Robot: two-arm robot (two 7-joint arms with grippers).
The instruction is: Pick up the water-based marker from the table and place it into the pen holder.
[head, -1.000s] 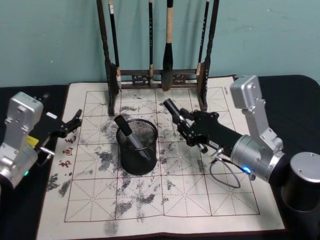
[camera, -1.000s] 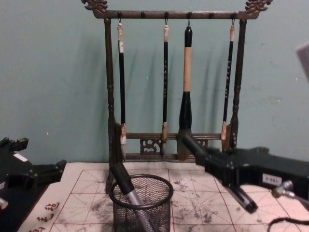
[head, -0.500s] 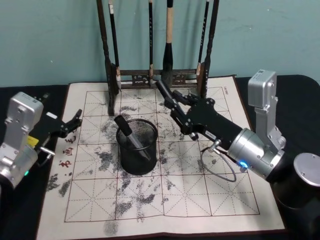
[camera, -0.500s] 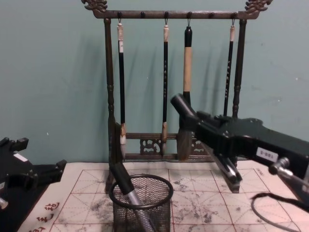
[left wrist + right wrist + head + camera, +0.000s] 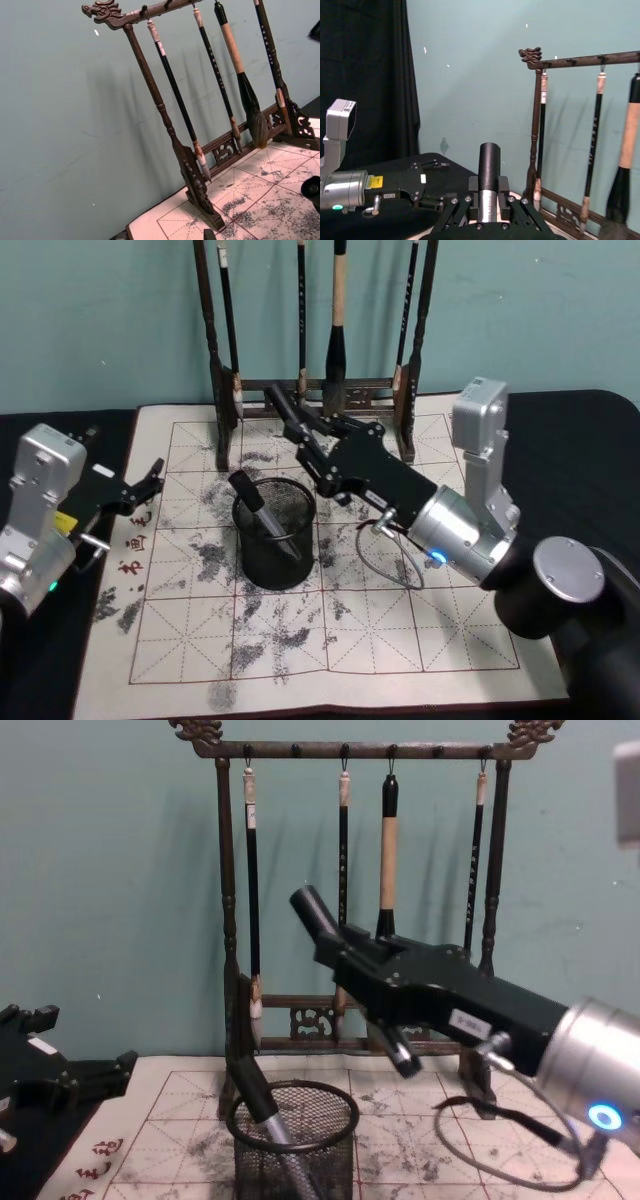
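So my right tool (image 5: 300, 430) is clamped on the water-based marker (image 5: 352, 982), held tilted up above the pen holder (image 5: 274, 530), which sits below and slightly toward me. Worry: the brush rack (image 5: 315, 390) is right behind, easy to clip. Left tool (image 5: 148, 483) sits spread apart, idle.

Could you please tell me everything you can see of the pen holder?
The pen holder is a small black wire-mesh cup with a solid round rim, standing upright on the ink-stained grid mat before the brush rack. One marker, black-capped with a grey body, already leans inside against its rim. The right gripper, holding another marker, hovers above and just behind it without touching.
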